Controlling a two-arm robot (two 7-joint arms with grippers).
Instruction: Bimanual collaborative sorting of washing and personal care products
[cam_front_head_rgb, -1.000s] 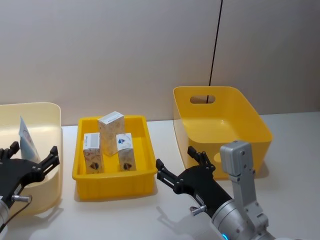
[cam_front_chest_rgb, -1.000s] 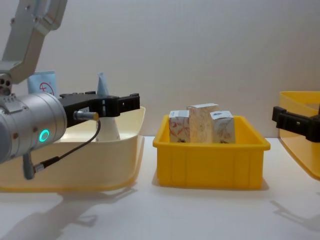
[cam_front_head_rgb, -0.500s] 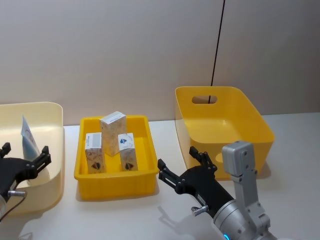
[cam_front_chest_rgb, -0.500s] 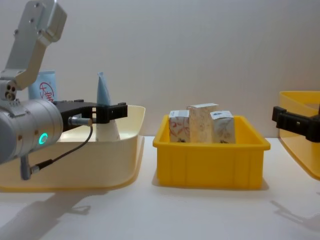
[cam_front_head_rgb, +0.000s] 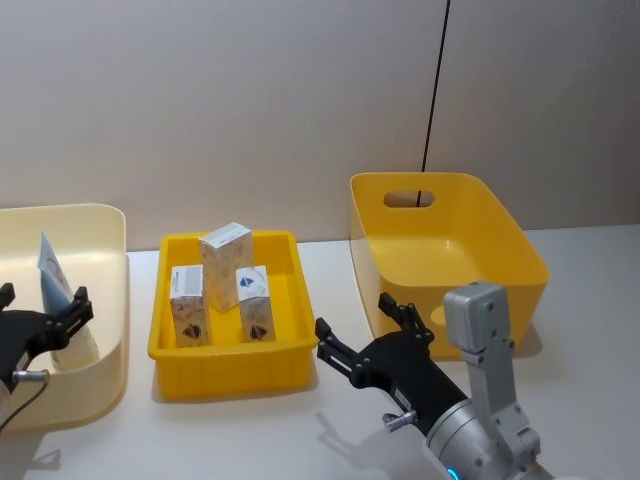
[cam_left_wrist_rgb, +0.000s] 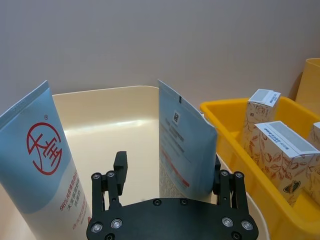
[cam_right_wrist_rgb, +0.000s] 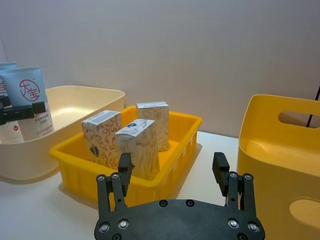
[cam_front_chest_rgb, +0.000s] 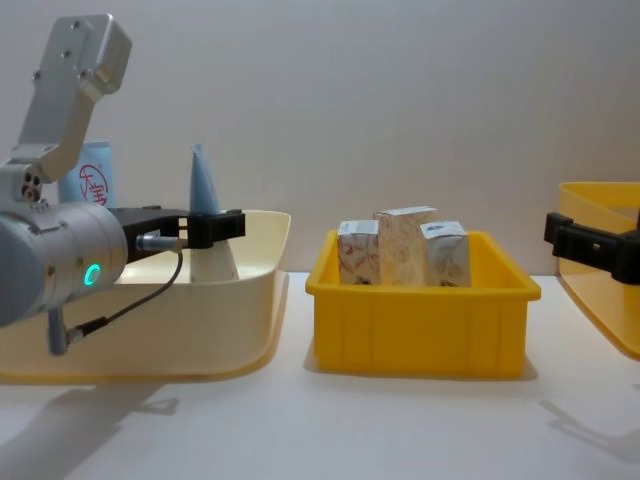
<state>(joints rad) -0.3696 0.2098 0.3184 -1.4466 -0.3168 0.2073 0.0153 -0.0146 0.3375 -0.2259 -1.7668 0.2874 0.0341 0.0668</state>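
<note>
Left gripper is held spread inside the cream tub, one finger on each side of the near tube. Contact can't be confirmed, since one finger is partly hidden behind the tube's edge. The near tube is stood upright, crimped end up, and is seen edge-on in the chest view. A second tube, red logo turned toward the wrist camera, is stood just beside it on the robot's left, near the exposed finger, so that side is crowded. The tub's side wall lies between this pair and the yellow tray. Three cartons are stood upright in the tray, the tallest at the back and two lower ones in front. The tray is set between the tub and the yellow bin, which has a handle slot in its far wall. Right gripper is spread with nothing in it and is held over the white table, in front of the gap between tray and bin. The tray's near wall stands between it and the cartons. Compared with 1 s ago, the left gripper has been drawn back: in the chest view its fingertips then reached the tub's right rim and now stop at the near tube. Tubes, cartons and right gripper are unchanged.
</note>
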